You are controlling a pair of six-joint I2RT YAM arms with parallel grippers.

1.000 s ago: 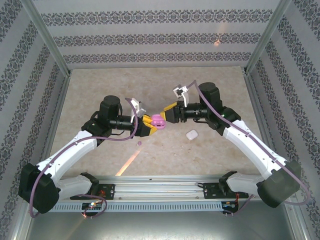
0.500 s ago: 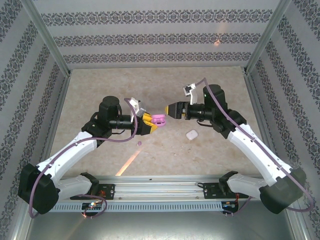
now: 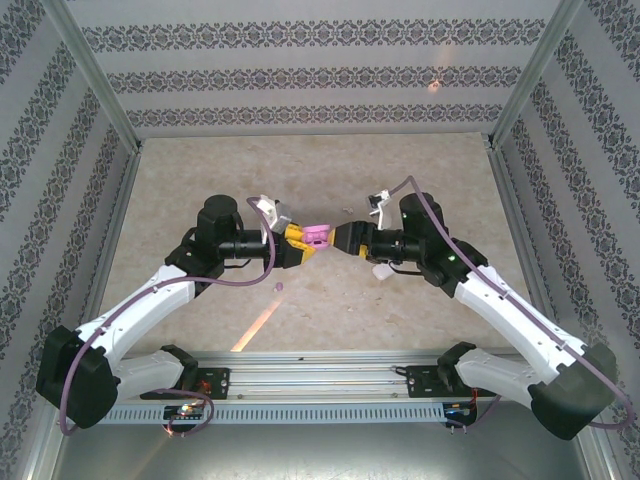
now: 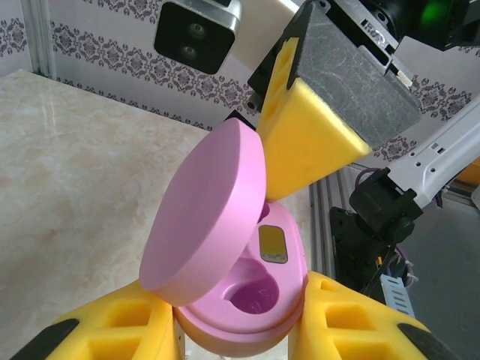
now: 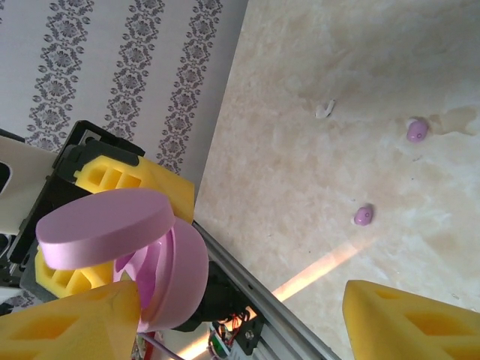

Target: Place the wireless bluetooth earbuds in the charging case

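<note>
1. While the left fingers (image 4: 120,330) are clamped on the base of the purple case (image 4: 247,304), one on each side, its lid (image 4: 210,217) stands tilted open.
2. Seen from above, the case (image 3: 316,236) hangs over the middle of the table (image 3: 200,180), between the left fingers (image 3: 296,238) and the right fingers (image 3: 345,240), which face each other.
3. The right fingers (image 5: 67,330) are spread wide apart and grip nothing.
4. From the left wrist, one right finger (image 4: 307,142) sits just behind the raised lid, tip down toward the hinge; whether it touches I cannot tell.
5. Inside the base are a round empty well (image 4: 255,294) and a small metallic rectangle (image 4: 272,244); whether it carries writing I cannot tell.
6. The buds lie loose on the table, well apart from the case: two purple (image 5: 417,130) (image 5: 364,216) and one white (image 5: 325,109).
7. From above, a purple bud (image 3: 278,287) shows toward the near edge, below the left fingers.
</note>
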